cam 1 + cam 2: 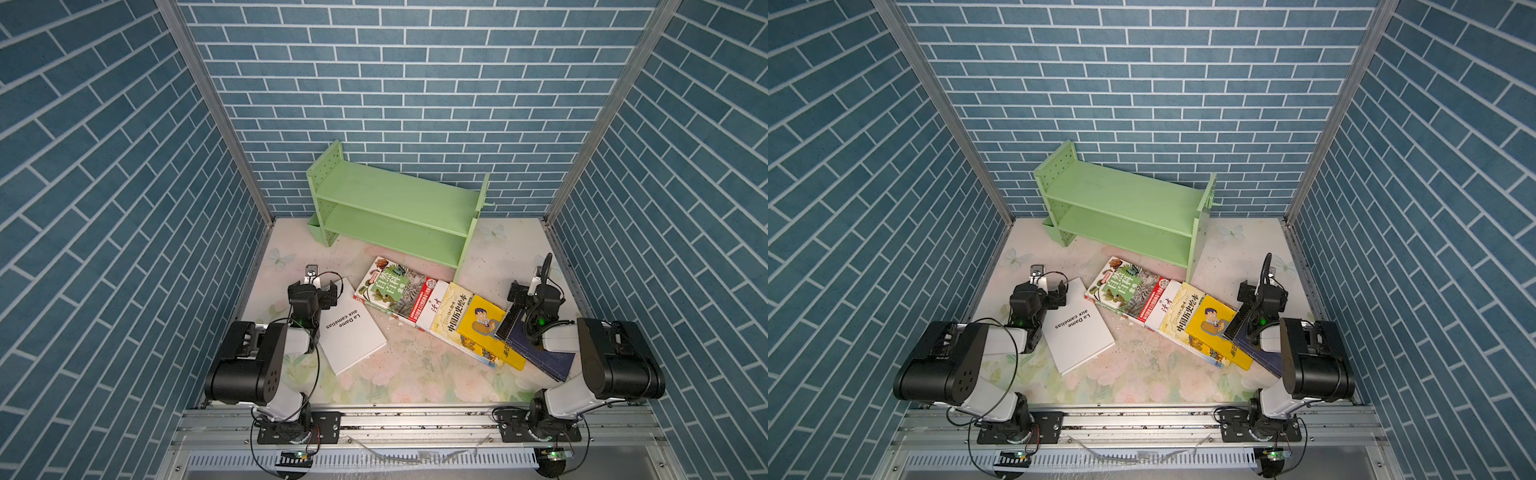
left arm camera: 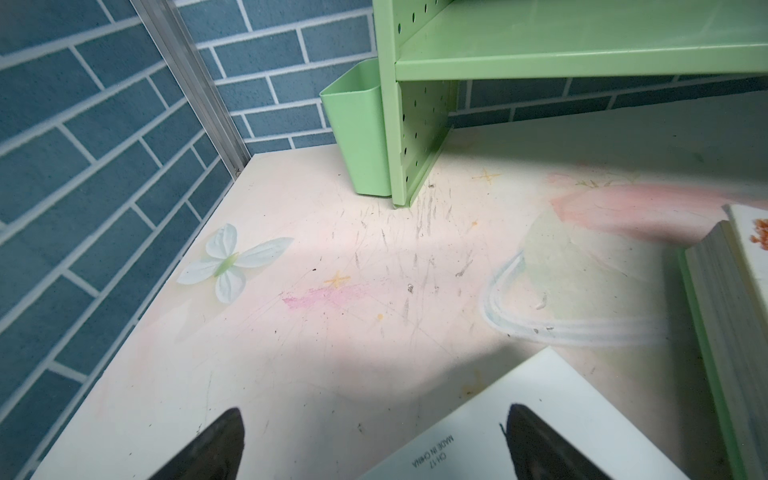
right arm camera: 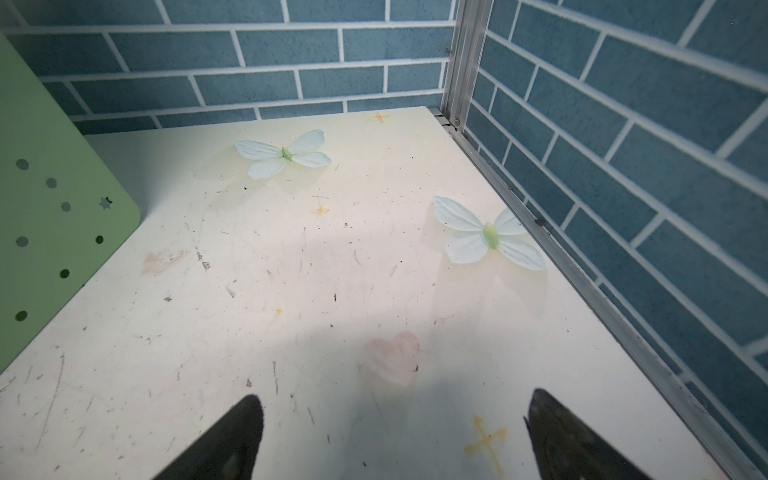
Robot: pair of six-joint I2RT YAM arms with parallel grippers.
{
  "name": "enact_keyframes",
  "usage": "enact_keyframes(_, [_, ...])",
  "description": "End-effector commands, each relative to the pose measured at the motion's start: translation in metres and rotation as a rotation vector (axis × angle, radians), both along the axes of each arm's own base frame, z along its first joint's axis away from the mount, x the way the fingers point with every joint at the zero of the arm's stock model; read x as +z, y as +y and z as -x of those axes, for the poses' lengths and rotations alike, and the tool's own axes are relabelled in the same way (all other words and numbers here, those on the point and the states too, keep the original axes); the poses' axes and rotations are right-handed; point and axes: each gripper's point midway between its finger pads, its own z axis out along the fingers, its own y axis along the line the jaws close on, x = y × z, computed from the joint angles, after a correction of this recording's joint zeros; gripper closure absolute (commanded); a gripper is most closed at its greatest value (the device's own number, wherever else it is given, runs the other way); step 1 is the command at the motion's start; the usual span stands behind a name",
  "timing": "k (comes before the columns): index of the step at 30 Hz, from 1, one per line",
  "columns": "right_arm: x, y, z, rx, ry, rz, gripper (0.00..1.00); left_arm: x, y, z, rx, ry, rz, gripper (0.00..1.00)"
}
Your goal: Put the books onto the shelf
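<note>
1. White plain book with a black French title (image 1: 353, 328) lies flat on the floral-print table (image 1: 415, 374), alone and left of the other books. I judge it stiff and of medium weight, with a smooth cover that probably slips. The best hold is a free long edge, or the corner below the left gripper (image 2: 374, 409).
2. Left gripper: jaws wide, nothing between them. One finger is over that book's corner, the other over bare table. Cannot tell if it touches.
3. Right gripper (image 3: 395, 395): jaws wide and empty, over bare table near the right wall.
4. A fanned row runs from centre to right, each book overlapping the next:
   - thick green-and-red nature encyclopedia (image 1: 390, 293)
   - thin white book (image 1: 434, 305)
   - pale yellow book (image 1: 455, 320)
   - bright yellow cartoon-man book (image 1: 484, 328)

   - navy book (image 1: 544, 357), partly under the right arm
5. Handling guess: the encyclopedia is likely the heaviest and wants a deep bite across the spine. The thin white one is light and may flex. The overlap props some edges up, so pinch there. The glossy covers may slide.
6. Light green two-tier metal shelf with perforated side panels (image 1: 395, 216) stands at the back by the wall, skewed, with both tiers bare. No book is on it yet.
7. Count: six books; one shelf with two tiers; two grippers; one small green cup (image 2: 357, 129) hung on the shelf's side.
</note>
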Motion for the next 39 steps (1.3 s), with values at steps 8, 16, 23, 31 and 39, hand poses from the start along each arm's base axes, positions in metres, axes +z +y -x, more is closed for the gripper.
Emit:
enact_keyframes(8, [0.006, 0.000, -0.005, 0.006, -0.015, 0.004, 0.01, 0.008, 0.001, -0.004, 0.000, -0.019, -0.007, 0.00])
enact_keyframes(16, [0.031, 0.007, 0.001, 0.050, -0.006, 0.005, 0.01, 0.029, -0.002, -0.003, -0.016, -0.004, -0.006, 0.00])
enact_keyframes(23, [0.113, 0.034, 0.039, 0.107, 0.044, -0.224, 0.01, 0.096, -0.017, 0.015, -0.036, 0.045, 0.156, 0.00])
enact_keyframes(31, [0.162, 0.102, 0.095, 0.222, 0.083, -0.777, 0.01, 0.159, -0.074, 0.059, -0.173, 0.075, 0.623, 0.00])
enact_keyframes(39, [0.158, 0.206, 0.118, 0.408, 0.179, -0.997, 0.01, 0.156, -0.171, 0.105, -0.369, 0.213, 0.866, 0.00])
